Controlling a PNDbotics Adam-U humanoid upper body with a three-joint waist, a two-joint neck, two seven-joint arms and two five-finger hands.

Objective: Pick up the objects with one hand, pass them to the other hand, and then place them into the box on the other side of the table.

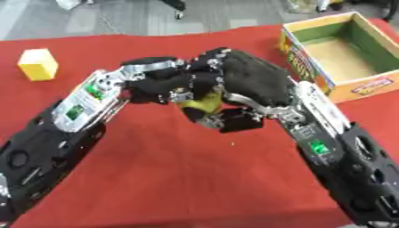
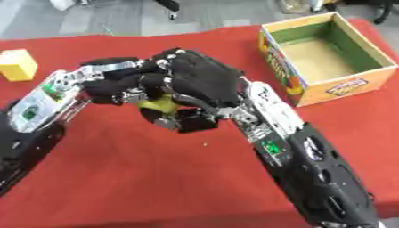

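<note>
Over the red cloth table (image 1: 195,178), both hands meet mid-table: right hand (image 1: 253,82) and left hand (image 1: 160,84) curl round a small yellow-green object (image 2: 158,104), orientation hidden. Open cardboard box (image 2: 327,58) sits far right; yellow block (image 1: 37,64) far left.

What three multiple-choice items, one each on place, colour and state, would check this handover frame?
1. Where does the open box stand?
A. far right of the table
B. near left corner
C. between the hands

2. What colour is the block at the far left?
A. blue
B. yellow
C. white

3. What is the state of the box?
A. holds the block
B. shut with a lid
C. open, nothing seen inside

Key: 1 A, it sits at the far right edge of the red cloth. 2 B, the block is plainly yellow. 3 C, only its bare floor shows, while the left hand and right hand meet around a yellowish object mid-table.
</note>
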